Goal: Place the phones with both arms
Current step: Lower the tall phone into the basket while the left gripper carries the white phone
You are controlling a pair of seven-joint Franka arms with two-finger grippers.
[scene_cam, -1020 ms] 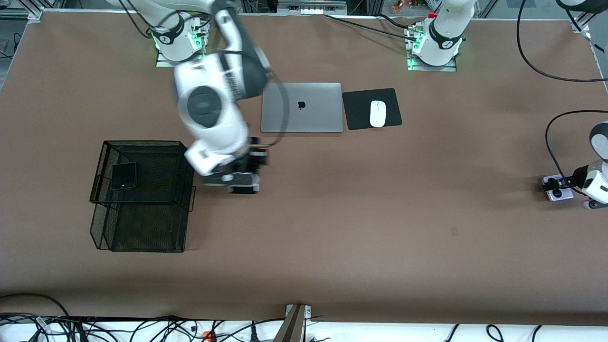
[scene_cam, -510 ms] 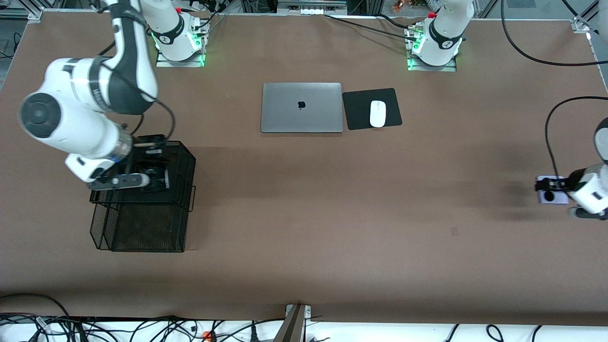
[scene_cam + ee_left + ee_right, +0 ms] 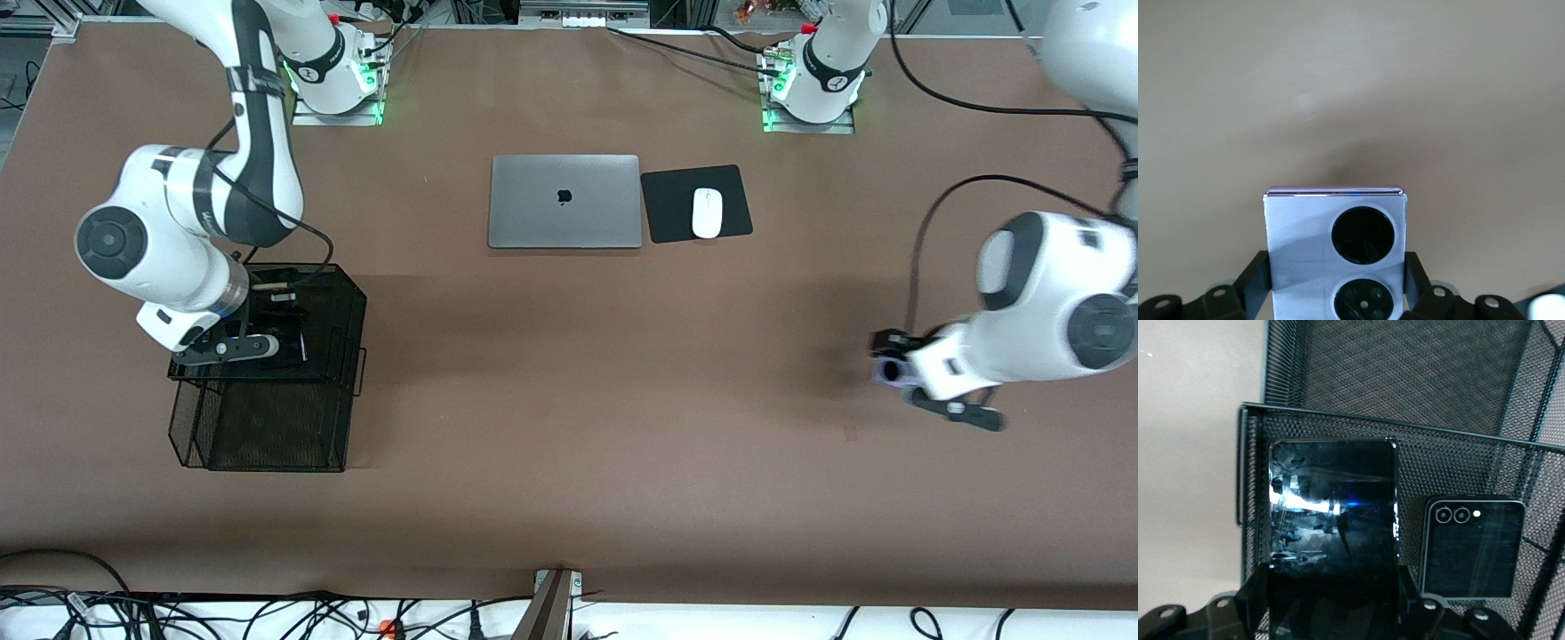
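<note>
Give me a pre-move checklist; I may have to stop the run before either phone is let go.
1. Right hand holds the black slab: ok.
2. Slab over the mesh basket's upper tray: ok.
3. Slab apart from the flip phone lying in that tray: ok.
4. Slab resting on the mesh: cannot tell.
5. Left hand holds the lavender phone: ok.
6. Lavender phone over the basket: not ok, it is over bare table toward the left arm's end.

Robot lab (2 bolted arms)
</note>
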